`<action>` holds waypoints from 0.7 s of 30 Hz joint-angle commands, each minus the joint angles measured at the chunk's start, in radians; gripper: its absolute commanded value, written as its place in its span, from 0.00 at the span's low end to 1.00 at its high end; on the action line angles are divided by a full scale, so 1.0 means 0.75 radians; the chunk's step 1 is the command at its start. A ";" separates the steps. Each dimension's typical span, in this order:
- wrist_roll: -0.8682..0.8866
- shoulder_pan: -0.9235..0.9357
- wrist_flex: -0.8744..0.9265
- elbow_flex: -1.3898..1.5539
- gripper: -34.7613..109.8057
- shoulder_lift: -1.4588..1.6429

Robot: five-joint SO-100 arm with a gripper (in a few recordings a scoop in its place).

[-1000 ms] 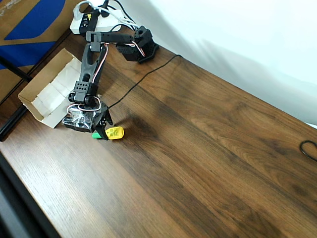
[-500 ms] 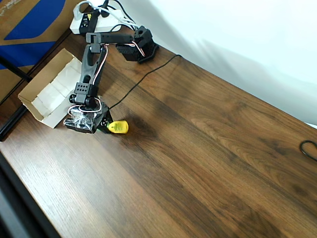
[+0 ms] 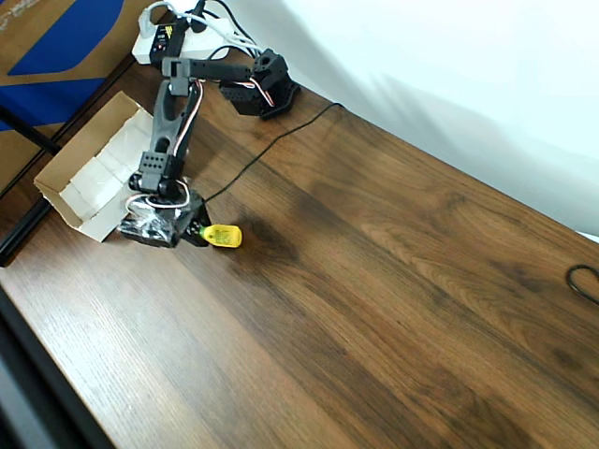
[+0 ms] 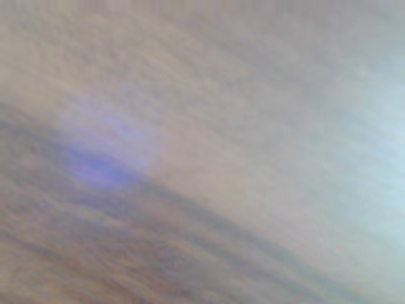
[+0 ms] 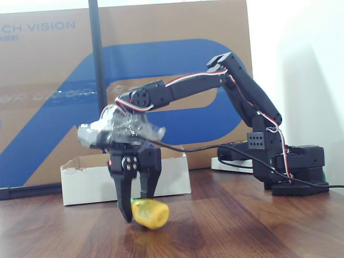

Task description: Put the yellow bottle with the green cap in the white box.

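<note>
In the fixed view, nearest the camera at lower centre, the yellow bottle with the green cap is resting on the wooden table, its rounded body tilting toward the lower right while its cap end is sitting between the fingers. The gripper is pinching that cap end with its dark fingers drawn in close; in the overhead view the same pinch is showing at left of centre, with the gripper hiding most of the green tip and the yellow bottle sticking out to the right. The bottle is looking small, light and smooth-skinned, probably stiff plastic, so it should lift easily but could pivot or slip because only the narrow end is being held; a hold across the wider yellow body would likely be steadier. Behind the gripper, in the lower left of the fixed view, the white box is standing open, near but apart from the bottle; overhead it is lying at, upper left of the gripper. Farthest back, a big brown-and-blue carton is filling the background. The wrist view is blurring into brown streaks.
</note>
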 commanded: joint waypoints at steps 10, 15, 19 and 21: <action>0.123 0.211 0.016 0.141 0.24 0.571; 0.221 0.360 -0.074 0.327 0.24 0.753; 0.262 0.536 -0.153 0.466 0.24 0.875; 0.268 0.626 -0.190 0.517 0.24 0.918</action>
